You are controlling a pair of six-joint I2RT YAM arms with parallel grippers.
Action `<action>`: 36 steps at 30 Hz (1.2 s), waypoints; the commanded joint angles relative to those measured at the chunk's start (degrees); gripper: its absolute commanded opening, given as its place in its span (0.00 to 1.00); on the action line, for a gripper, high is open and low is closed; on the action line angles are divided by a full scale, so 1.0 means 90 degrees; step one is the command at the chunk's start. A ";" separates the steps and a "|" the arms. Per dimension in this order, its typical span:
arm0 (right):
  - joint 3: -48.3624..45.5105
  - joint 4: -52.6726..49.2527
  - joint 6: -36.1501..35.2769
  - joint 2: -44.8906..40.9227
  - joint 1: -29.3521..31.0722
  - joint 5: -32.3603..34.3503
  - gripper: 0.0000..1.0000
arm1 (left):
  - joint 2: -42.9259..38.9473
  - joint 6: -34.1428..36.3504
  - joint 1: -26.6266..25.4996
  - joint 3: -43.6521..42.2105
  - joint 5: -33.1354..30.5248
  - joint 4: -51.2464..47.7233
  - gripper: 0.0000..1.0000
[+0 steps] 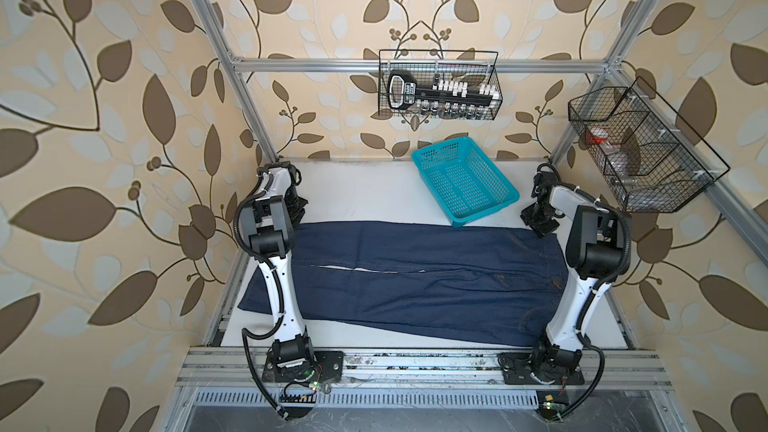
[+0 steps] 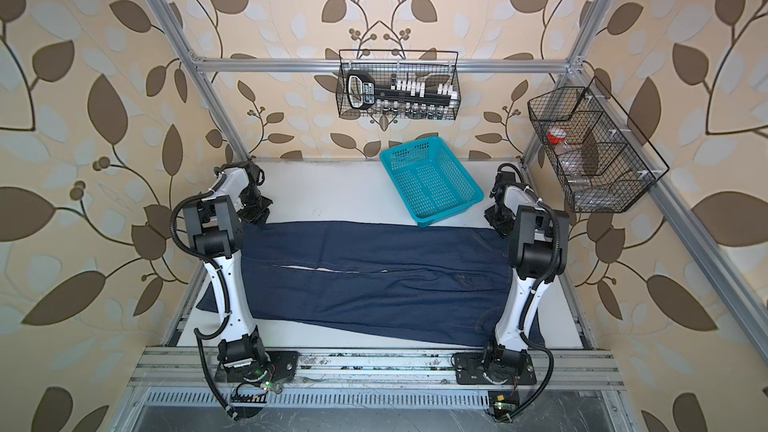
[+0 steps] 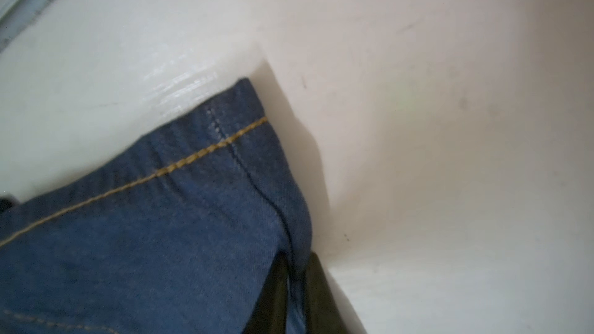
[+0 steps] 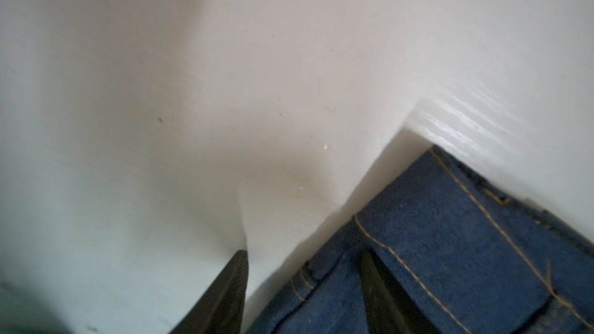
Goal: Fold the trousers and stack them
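We count one pair of dark navy jeans [image 1: 415, 280], one turquoise perforated plastic basket [image 1: 465, 180], two black wire baskets [image 1: 465, 66] [image 1: 665, 184] hung on the frame, two white-and-black robot arms [image 1: 282, 284] [image 1: 569, 301], and one white desk [image 1: 374, 193].

Teal basket [image 1: 465, 184] sits skewed at the back of the white table [image 1: 365, 193], a bit right of the middle. Back wire basket [image 1: 494, 76] hangs off the metal frame [image 1: 332, 65] with a black tool [image 1: 402, 88] and little bottles [image 1: 451, 111] in it. Side wire basket [image 1: 665, 184] has something red and white inside, and there's leafy brown wallpaper [image 1: 104, 118] all round.
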 commanded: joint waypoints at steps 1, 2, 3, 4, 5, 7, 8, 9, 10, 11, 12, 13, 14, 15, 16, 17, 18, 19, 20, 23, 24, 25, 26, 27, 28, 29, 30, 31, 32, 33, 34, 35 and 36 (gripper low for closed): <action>0.0125 -0.0027 0.0057 0.0370 0.0002 0.0062 0.55 | -0.0031 0.0090 0.0090 0.0044 0.0156 -0.0104 0.07; 0.0139 -0.0032 0.0044 0.0411 0.0006 0.0073 0.55 | -0.0043 0.0130 0.0095 0.0089 0.0242 -0.0092 0.02; 0.0158 -0.0069 0.0037 0.0464 0.0010 0.0076 0.55 | -0.0056 0.0134 0.0093 0.0127 0.0316 -0.0088 0.01; 0.0180 -0.0135 0.0015 0.0514 0.0011 0.0096 0.54 | -0.0084 0.0145 0.0093 0.0158 0.0389 -0.0073 0.00; 0.0221 -0.0219 -0.0005 0.0544 0.0033 0.0130 0.54 | -0.0115 0.0145 0.0093 0.0162 0.0442 -0.0057 0.00; 0.0182 -0.0304 -0.0055 0.0508 0.0077 0.0197 0.50 | -0.0184 0.0179 0.0093 0.0186 0.0519 -0.0016 0.00; 0.0155 -0.0348 -0.0083 0.0479 0.0089 0.0221 0.49 | -0.0216 0.0195 0.0093 0.0197 0.0562 0.0003 0.00; 0.0119 -0.0406 -0.0106 0.0440 0.0108 0.0246 0.47 | -0.0245 0.0212 0.0098 0.0241 0.0629 0.0012 0.00; 0.0066 -0.0420 -0.0164 0.0402 0.0118 0.0247 0.45 | -0.0272 0.0238 0.0093 0.0266 0.0674 0.0004 0.00; 0.0021 -0.0453 -0.0196 0.0372 0.0128 0.0247 0.43 | -0.0292 0.0249 0.0095 0.0263 0.0699 -0.0012 0.00; -0.0062 -0.0440 -0.0258 0.0332 0.0139 0.0241 0.41 | -0.0330 0.0258 0.0093 0.0472 0.0709 -0.0025 0.00; -0.0143 -0.0471 -0.0317 0.0295 0.0157 0.0269 0.38 | -0.0365 0.0270 0.0093 0.0499 0.0737 -0.0016 0.00; -0.0219 -0.0464 -0.0353 0.0259 0.0161 0.0295 0.35 | -0.0411 0.0285 0.0094 0.0508 0.0759 -0.0006 0.00; -0.0311 -0.0415 -0.0403 0.0224 0.0154 0.0256 0.31 | -0.0456 0.0299 0.0093 0.0505 0.0788 0.0004 0.00; -0.0383 -0.0382 -0.0437 0.0199 0.0129 0.0219 0.26 | -0.0491 0.0315 0.0094 0.0501 0.0814 0.0004 0.00; -0.0411 -0.0356 -0.0484 0.0166 0.0112 0.0234 0.21 | -0.0527 0.0335 0.0093 0.0501 0.0843 0.0004 0.00; -0.0410 -0.0309 -0.0562 0.0115 0.0111 0.0279 0.16 | -0.0571 0.0350 0.0093 0.0501 0.0861 -0.0010 0.00; -0.0377 -0.0279 -0.0631 0.0047 0.0092 0.0326 0.12 | -0.0623 0.0382 0.0093 0.0501 0.0860 -0.0015 0.00; -0.0336 -0.0271 -0.0678 -0.0007 0.0090 0.0361 0.08 | -0.0670 0.0414 0.0100 0.0501 0.0873 -0.0025 0.00; -0.0244 -0.0222 -0.0826 -0.0306 0.0014 0.0335 0.00 | -0.0853 0.0478 0.0110 0.0477 0.0934 -0.0117 0.00; -0.0258 -0.0225 -0.0862 -0.0445 -0.0015 0.0304 0.00 | -0.0963 0.0501 0.0104 0.0410 0.0930 -0.0132 0.00; -0.0319 -0.0197 -0.0874 -0.0598 -0.0061 0.0254 0.00 | -0.1101 0.0515 0.0117 0.0262 0.0920 -0.0106 0.00; -0.0408 -0.0164 -0.0899 -0.0769 -0.0081 0.0238 0.00 | -0.1249 0.0506 0.0117 0.0035 0.0912 -0.0060 0.00; -0.0544 -0.0103 -0.0907 -0.0961 -0.0105 0.0178 0.00 | -0.1414 0.0509 0.0113 -0.0139 0.0914 0.0005 0.00; -0.0711 -0.0006 -0.0929 -0.1204 -0.0138 0.0093 0.00 | -0.1583 0.0511 0.0122 -0.0338 0.0905 0.0069 0.00; -0.0883 0.0130 -0.0932 -0.1406 -0.0171 -0.0010 0.00 | -0.1721 0.0503 0.0125 -0.0504 0.0903 0.0113 0.00; -0.1129 0.0316 -0.0911 -0.1682 -0.0214 -0.0189 0.00 | -0.1884 0.0503 0.0129 -0.0698 0.0914 0.0152 0.00; -0.1354 0.0467 -0.0908 -0.1950 -0.0256 -0.0362 0.00 | -0.2039 0.0503 0.0128 -0.0903 0.0934 0.0196 0.00; -0.1513 0.0548 -0.0916 -0.2159 -0.0271 -0.0476 0.00 | -0.2198 0.0503 0.0124 -0.1101 0.0952 0.0247 0.00; -0.1715 0.0605 -0.0939 -0.2389 -0.0290 -0.0579 0.00 | -0.2391 0.0512 0.0132 -0.1309 0.0963 0.0322 0.00; -0.1939 0.0703 -0.0945 -0.2643 -0.0302 -0.0678 0.00 | -0.2580 0.0522 0.0162 -0.1540 0.1016 0.0394 0.00; -0.2144 0.0829 -0.0947 -0.2888 -0.0311 -0.0783 0.00 | -0.2766 0.0527 0.0186 -0.1725 0.1080 0.0470 0.00; -0.2395 0.1067 -0.0957 -0.3201 -0.0337 -0.0953 0.00 | -0.2968 0.0541 0.0205 -0.1912 0.1139 0.0551 0.00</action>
